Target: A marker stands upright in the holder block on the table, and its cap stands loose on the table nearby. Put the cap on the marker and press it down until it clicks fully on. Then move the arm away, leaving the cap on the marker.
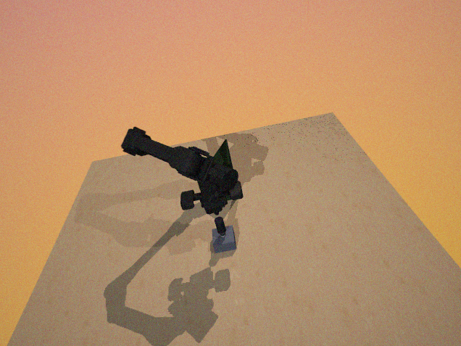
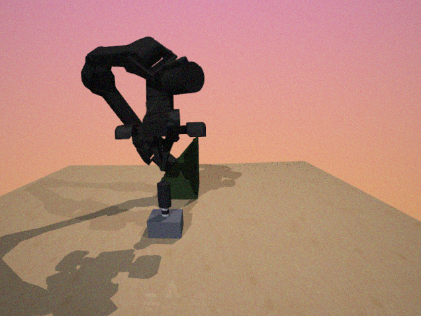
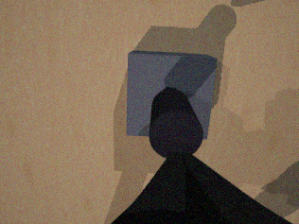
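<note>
The blue-grey holder block stands on the table. The dark cap sits upright over the top of the marker. Below the cap, a short white part of the marker with a dark band shows above the block. Whether the cap is fully clicked on cannot be told. My gripper is shut with its fingertips together and empty. It points down a little above the cap, apart from it in the exterior view.
A dark green upright panel stands behind the block, partly hidden by the arm. Shadows of the arm lie across the table. The table's far edge runs behind the panel.
</note>
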